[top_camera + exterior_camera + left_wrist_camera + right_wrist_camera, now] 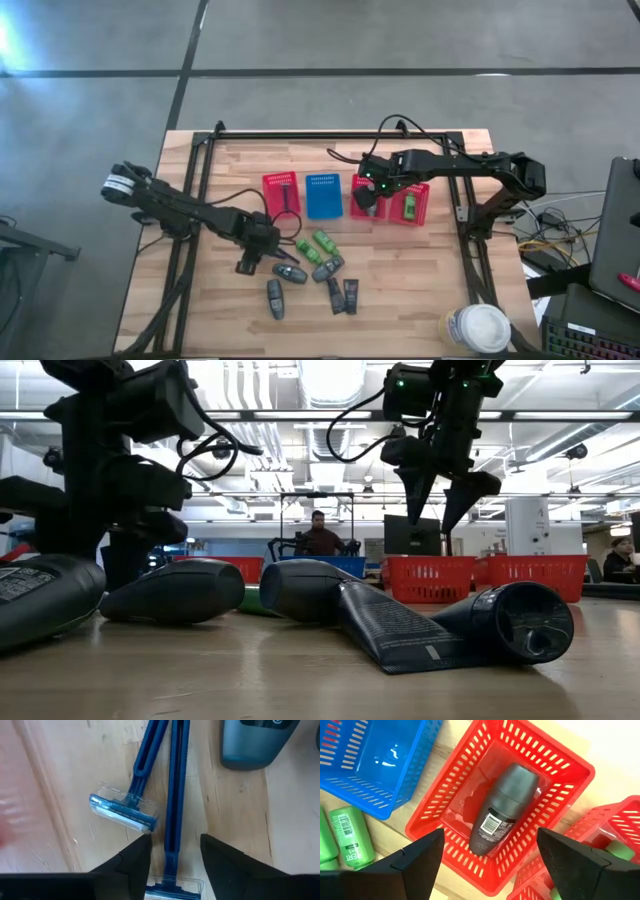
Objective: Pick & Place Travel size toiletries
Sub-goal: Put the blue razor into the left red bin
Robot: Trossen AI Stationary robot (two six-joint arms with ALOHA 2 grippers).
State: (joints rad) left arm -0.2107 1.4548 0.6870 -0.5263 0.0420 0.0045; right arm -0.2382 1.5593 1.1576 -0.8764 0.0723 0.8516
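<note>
My left gripper (250, 262) (175, 845) is open and low over the wood. Its fingers stand on either side of the handle of one blue razor (176, 795); a second blue razor (131, 805) lies beside it. My right gripper (367, 205) (490, 834) (435, 520) is open above a red basket (560, 765), in which a grey roll-on bottle (500, 807) lies on its side. Green tubes (322, 240), grey tubes (290, 272) and small dark packets (351, 295) lie flat on the table near the left gripper.
A blue basket (323, 195) stands between two red ones (280, 190). A further red basket (418, 192) on the right holds a green item (409, 207). A lidded cup (478, 328) sits at the near right corner. A person (320, 535) sits in the room behind.
</note>
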